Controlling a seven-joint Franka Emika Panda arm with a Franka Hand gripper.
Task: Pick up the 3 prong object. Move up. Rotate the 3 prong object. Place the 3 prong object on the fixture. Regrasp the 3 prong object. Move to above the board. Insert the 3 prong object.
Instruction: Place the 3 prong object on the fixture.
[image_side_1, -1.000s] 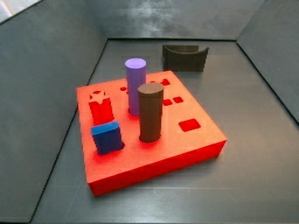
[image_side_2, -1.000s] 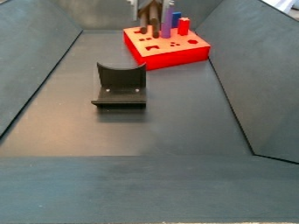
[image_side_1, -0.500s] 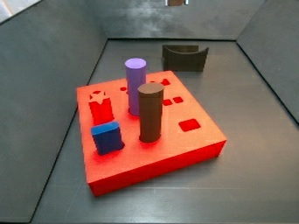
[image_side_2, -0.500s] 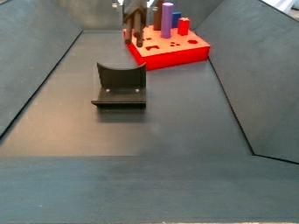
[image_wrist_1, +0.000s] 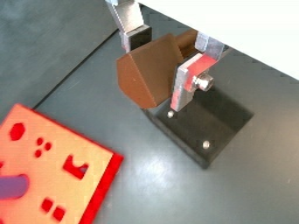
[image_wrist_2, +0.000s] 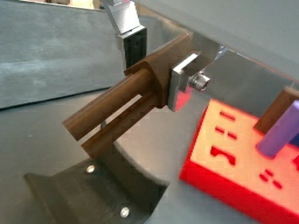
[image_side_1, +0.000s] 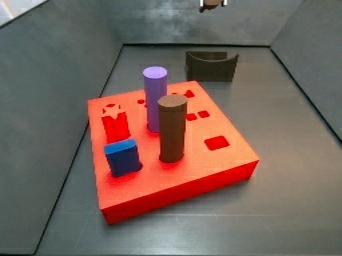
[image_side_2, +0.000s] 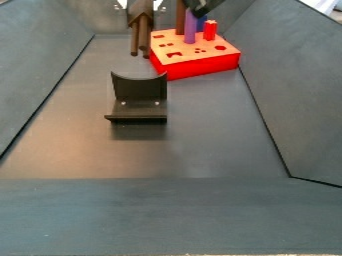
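Dark brown 3 prong object (image_wrist_1: 149, 74) clamped between the flat silver fingers (image_wrist_1: 190, 77) of the gripper (image_wrist_1: 163, 61), seen in both wrist views; grooved along its length in a wrist view (image_wrist_2: 122, 112) and jutting out past the pads. Hangs high above the floor in a side view (image_side_2: 138, 30), over the far end of the fixture (image_side_2: 136, 98) and well clear of it, not touching. Fixture below the held piece in both wrist views too, dark base plate with screws showing (image_wrist_1: 205, 131). Only a sliver of the gripper at the top edge in a side view (image_side_1: 213, 4).

Red board (image_side_1: 230, 165) apart from the fixture (image_side_1: 211, 64), with shaped cutouts in its top. On the board: a purple cylinder (image_side_1: 155, 95), a tall dark-brown cylinder (image_side_1: 171, 128), a red peg (image_side_1: 118, 125) and a blue block (image_side_1: 123, 157). Grey walled floor (image_side_2: 160, 190) beneath.
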